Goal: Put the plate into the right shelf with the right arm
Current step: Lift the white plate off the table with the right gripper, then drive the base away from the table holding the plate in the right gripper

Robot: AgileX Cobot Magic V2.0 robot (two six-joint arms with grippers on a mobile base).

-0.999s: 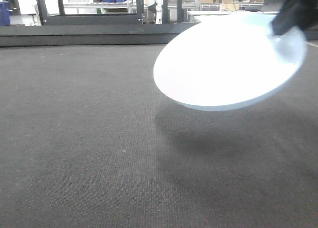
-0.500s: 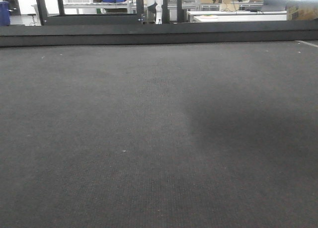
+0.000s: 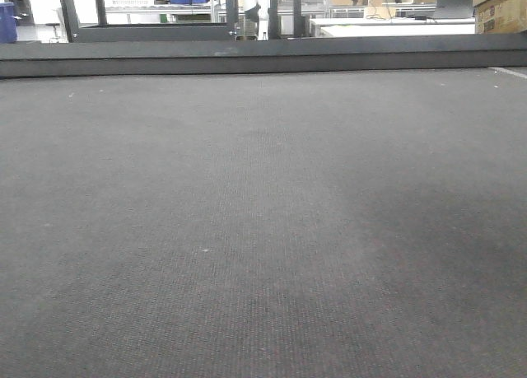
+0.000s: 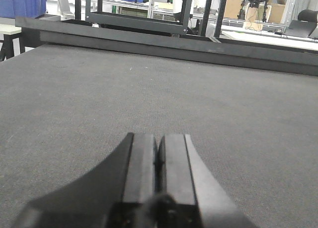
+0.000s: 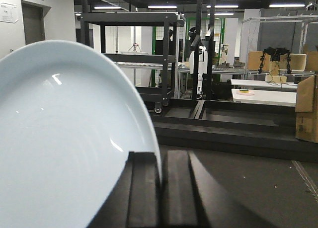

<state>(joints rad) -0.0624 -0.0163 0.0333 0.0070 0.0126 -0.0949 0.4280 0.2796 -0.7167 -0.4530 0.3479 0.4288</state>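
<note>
Plate (image 5: 64,138) between right jaws

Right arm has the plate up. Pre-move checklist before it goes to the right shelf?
1. Grip: ok. The right gripper pinches the rim of the plate.
2. Plate attitude: not ok for shelving. It stands steeply tilted in the right wrist view.
3. Plate off the mat: ok. The front view shows no plate on it.
4. Left gripper: ok. It is shut, holds nothing and sits low over the mat.
5. Right shelf located: cannot tell. No view shows it clearly.
6. Path to the shelf: cannot tell.
</note>
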